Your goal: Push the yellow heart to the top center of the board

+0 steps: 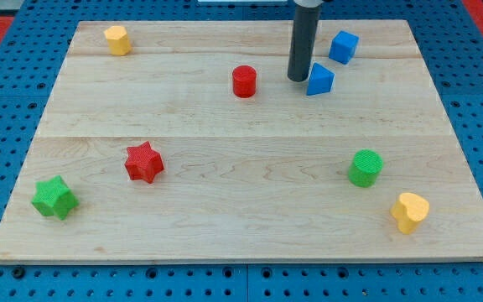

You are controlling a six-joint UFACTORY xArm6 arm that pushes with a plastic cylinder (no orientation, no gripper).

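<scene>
The yellow heart (410, 210) lies near the board's bottom right corner. My tip (298, 78) rests on the board near the top centre, far from the heart. It stands just left of a blue triangular block (319, 80) and to the right of the red cylinder (244, 81). Whether it touches the blue triangular block I cannot tell.
A blue cube (343, 47) sits at the top right of my tip. A green cylinder (365, 168) lies just up-left of the heart. A yellow hexagonal block (117, 39) is at top left, a red star (144, 162) at centre left, and a green star (54, 198) at bottom left. The wooden board (241, 226) lies on a blue pegboard.
</scene>
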